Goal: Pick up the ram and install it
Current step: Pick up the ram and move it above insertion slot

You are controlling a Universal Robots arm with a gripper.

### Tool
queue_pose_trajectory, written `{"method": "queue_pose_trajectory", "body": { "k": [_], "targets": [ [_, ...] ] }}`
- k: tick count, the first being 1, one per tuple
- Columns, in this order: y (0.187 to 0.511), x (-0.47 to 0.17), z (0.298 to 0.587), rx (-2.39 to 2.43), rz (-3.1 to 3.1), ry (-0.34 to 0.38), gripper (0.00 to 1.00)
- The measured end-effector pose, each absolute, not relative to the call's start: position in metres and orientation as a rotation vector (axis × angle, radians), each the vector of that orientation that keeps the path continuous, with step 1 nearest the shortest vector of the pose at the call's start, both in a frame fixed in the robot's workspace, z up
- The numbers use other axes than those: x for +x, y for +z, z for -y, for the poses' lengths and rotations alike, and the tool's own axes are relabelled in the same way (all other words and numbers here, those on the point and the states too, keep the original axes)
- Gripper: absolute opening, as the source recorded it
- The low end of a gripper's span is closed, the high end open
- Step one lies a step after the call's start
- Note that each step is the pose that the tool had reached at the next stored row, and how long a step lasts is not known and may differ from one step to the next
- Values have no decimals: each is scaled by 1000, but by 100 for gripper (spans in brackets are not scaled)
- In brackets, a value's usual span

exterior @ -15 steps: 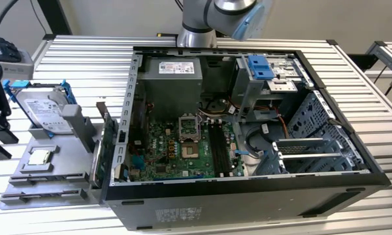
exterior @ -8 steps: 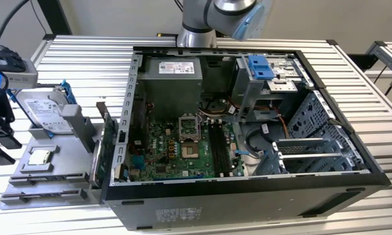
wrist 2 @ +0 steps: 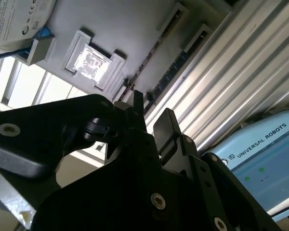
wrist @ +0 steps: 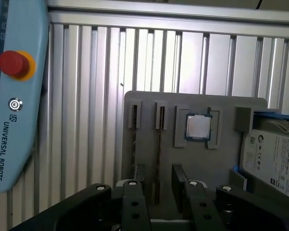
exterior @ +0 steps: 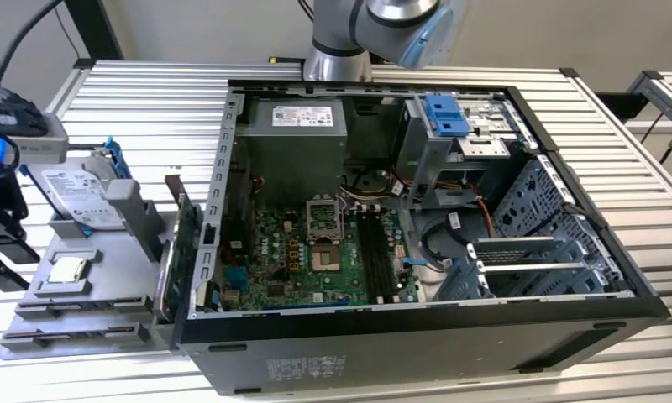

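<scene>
Two black fingers [wrist: 135, 207] of the gripper [wrist: 157, 183] are held apart with nothing grasped, above a grey parts tray [wrist: 221, 163]. The ram [wrist: 158, 144] is seen edge-on in a tray slot, lined up between the fingers in the first wrist view. A silver processor chip [wrist: 198, 126] and a hard drive [wrist: 274, 159] are seated beside it. An open computer case [exterior: 426, 210] is set just beside the tray on the slatted table [wrist: 86, 72], a teach pendant [wrist: 14, 96] nearby

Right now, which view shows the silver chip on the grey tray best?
The first wrist view: the silver chip faces the camera, seated in its recess on the grey tray. The second wrist view catches it slanted under glare; in the exterior view it sits small at the exterior view's left.
</scene>
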State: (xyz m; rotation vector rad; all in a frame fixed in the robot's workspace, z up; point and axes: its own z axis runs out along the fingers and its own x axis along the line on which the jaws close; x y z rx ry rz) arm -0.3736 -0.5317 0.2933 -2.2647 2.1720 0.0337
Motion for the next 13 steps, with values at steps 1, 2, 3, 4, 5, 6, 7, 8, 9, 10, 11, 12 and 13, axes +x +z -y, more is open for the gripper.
{"method": "queue_pose_trajectory", "body": {
  "k": [1, 2, 3, 4, 5, 6, 7, 8, 9, 10, 11, 12, 13],
  "targets": [
    [292, -374, 532, -2266, -2172, 33, 100],
    [291, -374, 533, -2267, -2172, 32, 100],
    [290, -374, 533, -2267, -2171, 31, 100],
    [289, -374, 533, -2268, -2171, 30, 100],
    [288, -374, 534, -2270, -2171, 30, 100],
    [287, -374, 534, -2271, -2170, 30, 100],
    [286, -374, 535, -2272, -2168, 30, 100],
    [285, -374, 536, -2273, -2167, 29, 100],
    [284, -374, 537, -2275, -2166, 29, 100],
    [284, -374, 538, -2276, -2165, 29, 100],
    [283, -374, 539, -2277, -2163, 29, 100],
    [282, -374, 540, -2279, -2161, 29, 100],
    [281, -374, 540, -2281, -2159, 29, 100]
  ]
}}
